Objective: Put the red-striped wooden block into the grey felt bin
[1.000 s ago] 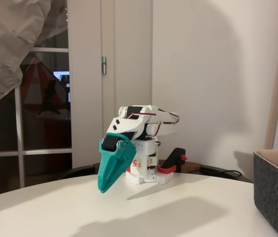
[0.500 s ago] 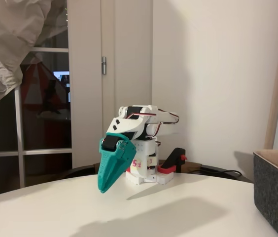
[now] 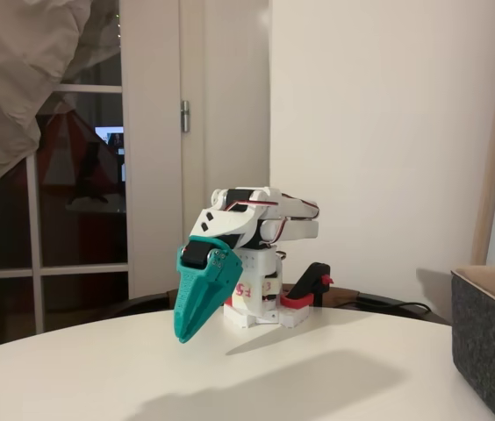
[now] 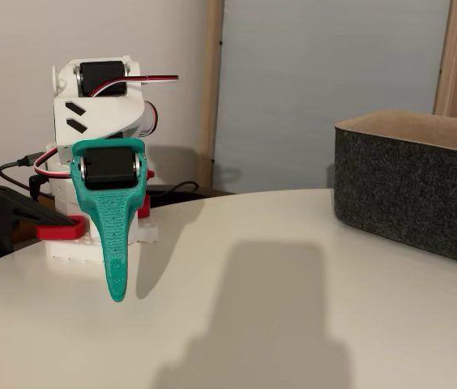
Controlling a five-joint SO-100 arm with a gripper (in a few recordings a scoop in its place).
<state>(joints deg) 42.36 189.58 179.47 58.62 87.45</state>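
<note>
one arm is mine, folded low over its white base, and one teal gripper [image 3: 183, 331] hangs from it with its tip pointing down, just above the white table [image 3: 256, 373]. in both fixed views the fingers look pressed together into a single tapering point, with nothing held between them. in the other fixed view the gripper [image 4: 116, 293] faces the camera edge on, thin as a blade, so i cannot be certain of the seam there.

one grey felt bin [image 3: 491, 338] stands at the table's right edge. one fixed view cuts it off and gives just a corner of its dark wall and a slice of tan lining. the other fixed view shows the grey felt bin [image 4: 411, 185] more fully, along the far right side of the table, with a long wall, its rim and the tan inside near the top. it stands well apart from my gripper.

i cannot see the red-striped wooden block from either camera, so i cannot tell where it is.

one black clamp with a red part [image 3: 311, 288] grips the table's far edge beside my base. the other fixed view shows the clamp [image 4: 10, 220] left of the base.

red handwriting marks the base [image 3: 249, 303]; it looks like "f5", though i cannot read it surely.
</note>
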